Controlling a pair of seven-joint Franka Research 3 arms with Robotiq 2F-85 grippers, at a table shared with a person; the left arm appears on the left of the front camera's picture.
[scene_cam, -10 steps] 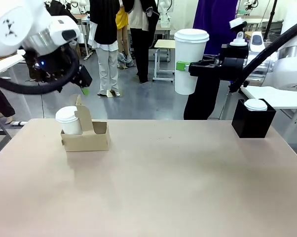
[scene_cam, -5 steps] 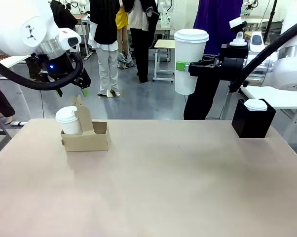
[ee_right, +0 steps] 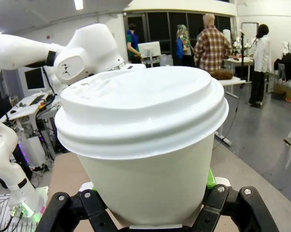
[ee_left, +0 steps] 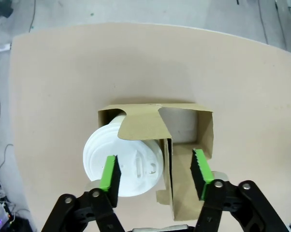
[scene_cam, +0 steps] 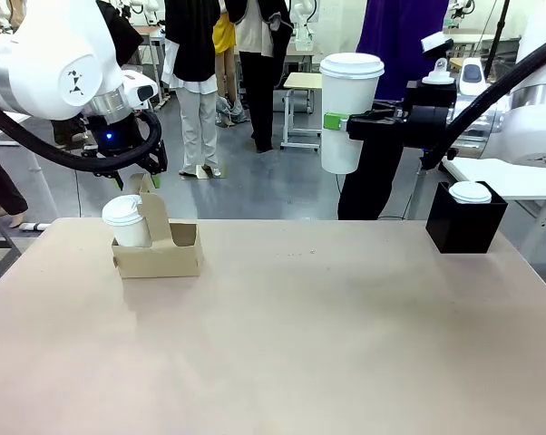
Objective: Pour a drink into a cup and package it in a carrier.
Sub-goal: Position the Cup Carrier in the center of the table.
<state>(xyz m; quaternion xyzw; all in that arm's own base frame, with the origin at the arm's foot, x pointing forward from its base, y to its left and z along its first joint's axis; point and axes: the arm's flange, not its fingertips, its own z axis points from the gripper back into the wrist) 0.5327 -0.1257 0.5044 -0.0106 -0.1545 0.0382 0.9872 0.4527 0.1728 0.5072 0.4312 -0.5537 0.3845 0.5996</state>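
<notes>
Left claw: my left claw (ee_left: 154, 155) hangs just above the carrier (ee_left: 206, 130) with its jaws wide apart, gripping nothing. One green pad is over the short cup (ee_left: 131, 169), the other over the free slot, and the handle panel (ee_left: 143, 126) lies between them.
Right claw: my right claw (scene_cam: 342, 120) is clamped on the tall cup (scene_cam: 348, 91) and holds it upright in the air, well above the counter (scene_cam: 300, 344) and well to the right of the carrier.
Tall cup: white paper with a white lid, pinched at about mid-height between my green pads.
Carrier: brown cardboard, standing on the far left part of the counter with its handle panel upright.
Short cup: white and lidded, seated in one carrier slot, on the left in the front view.
Black box (scene_cam: 463, 228): at the counter's far right, with another white lid (scene_cam: 471, 192) showing at its top.
</notes>
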